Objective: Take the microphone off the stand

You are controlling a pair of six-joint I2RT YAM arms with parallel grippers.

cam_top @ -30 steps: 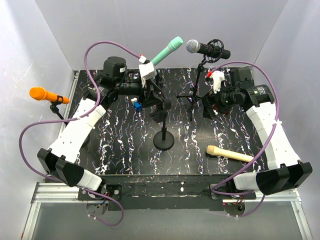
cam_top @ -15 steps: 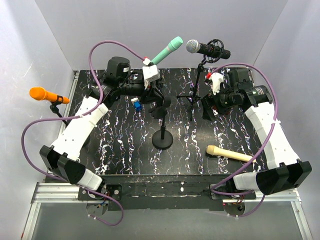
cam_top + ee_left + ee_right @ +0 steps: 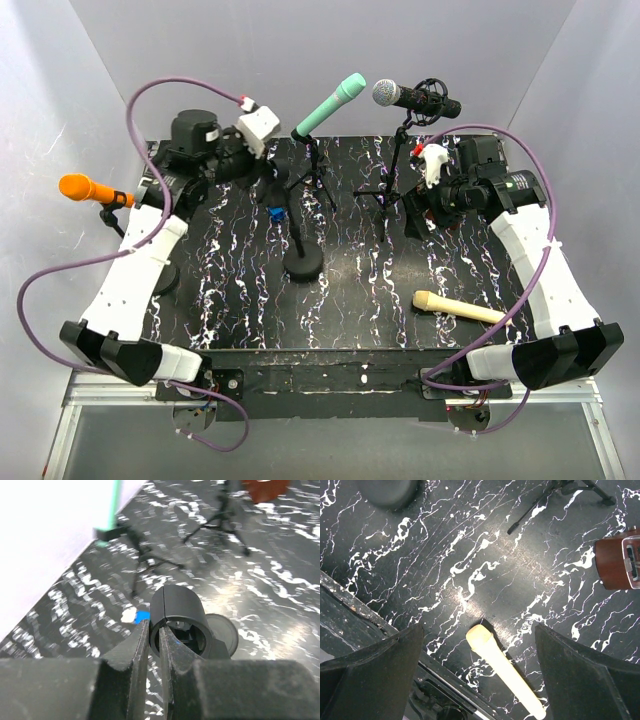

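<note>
Black marbled table: left claw pinches the stand clip, right claw gapes apart.

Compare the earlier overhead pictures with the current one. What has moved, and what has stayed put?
The left gripper pulled back leftward, away from the green microphone, dragging the round-base stand left; its fingers seem pinched on that stand's empty clip. The green microphone stays mounted. The open right gripper, grey microphone, orange microphone and cream microphone have not moved.

left fingers pinched close, right fingers spread wide
</note>
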